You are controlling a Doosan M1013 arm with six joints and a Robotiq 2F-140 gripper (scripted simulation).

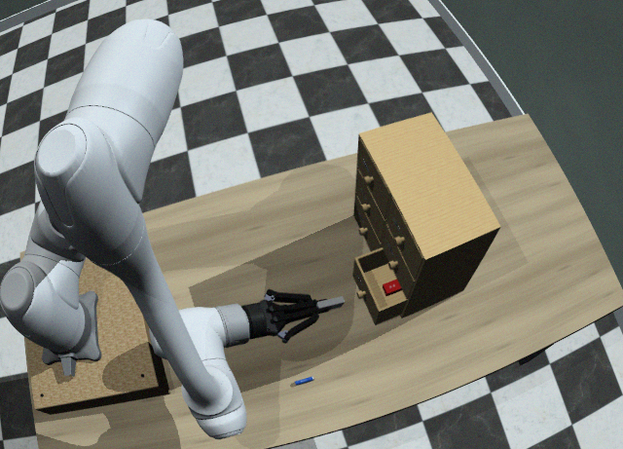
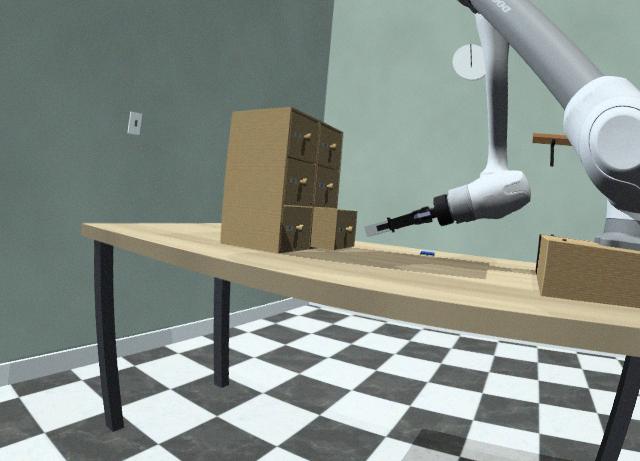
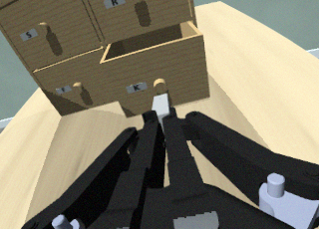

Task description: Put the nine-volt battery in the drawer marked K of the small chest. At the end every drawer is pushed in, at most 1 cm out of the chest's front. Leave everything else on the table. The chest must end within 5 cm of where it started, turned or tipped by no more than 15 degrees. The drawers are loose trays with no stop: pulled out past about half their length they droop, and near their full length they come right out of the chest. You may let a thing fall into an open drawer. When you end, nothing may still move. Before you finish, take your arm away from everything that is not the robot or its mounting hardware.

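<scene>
The small wooden chest (image 1: 422, 203) stands on the table; it also shows in the exterior view (image 2: 281, 179). Its bottom drawer (image 1: 378, 291) nearest the front is pulled out, and the red nine-volt battery (image 1: 391, 286) lies inside it. The same open drawer shows in the exterior view (image 2: 336, 229) and in the wrist view (image 3: 156, 73). My gripper (image 1: 336, 302) is shut and empty. It is tilted downward, pointing at the open drawer's front, a short way from its knob (image 3: 159, 85). In the exterior view the gripper's (image 2: 373, 230) tip is right of the drawer, apart from it.
A small blue pen-like object (image 1: 303, 381) lies on the table near the front edge, in front of the gripper. The arm's wooden base block (image 1: 95, 354) stands at the table's left end. The other drawers look pushed in.
</scene>
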